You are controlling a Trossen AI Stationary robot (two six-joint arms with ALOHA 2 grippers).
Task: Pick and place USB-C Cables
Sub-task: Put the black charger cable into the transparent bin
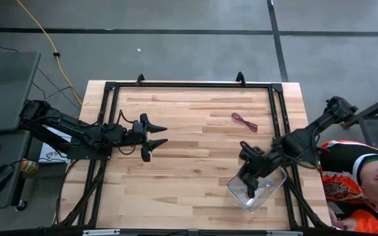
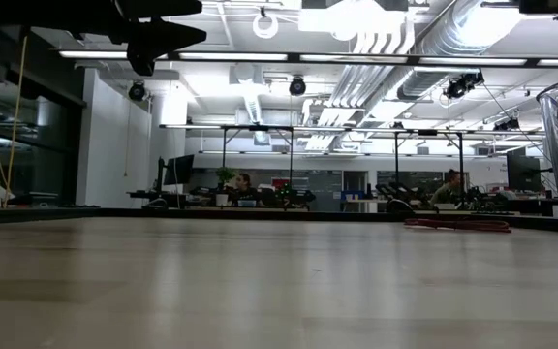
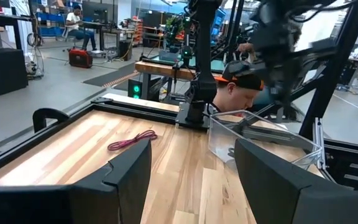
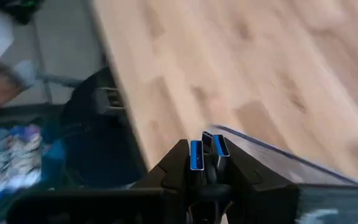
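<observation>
A pinkish-red USB-C cable (image 1: 244, 121) lies loosely bundled on the wooden table toward the far right; it also shows in the left wrist view (image 3: 132, 140). A clear plastic container (image 1: 273, 185) stands at the near right. My right gripper (image 1: 249, 181) hangs over the container, pointing steeply down, and is shut on a dark cable bundle (image 4: 207, 177). My left gripper (image 1: 160, 134) hovers level over the table's left middle, open, with nothing between its fingers (image 3: 129, 174). My right gripper pinches the dark cable bundle between its two fingers. Two blue-tipped plugs (image 4: 196, 155) stick out past the fingertips side by side. The fingers slant down from above, over the container's rim (image 4: 272, 155). The rest of the bundle is hidden by the gripper.
A person in an orange and white shirt (image 1: 356, 177) sits close to the table's near right corner, beside the right arm. A black frame (image 1: 189, 84) runs round the table's edges. Bare wood lies between the two grippers.
</observation>
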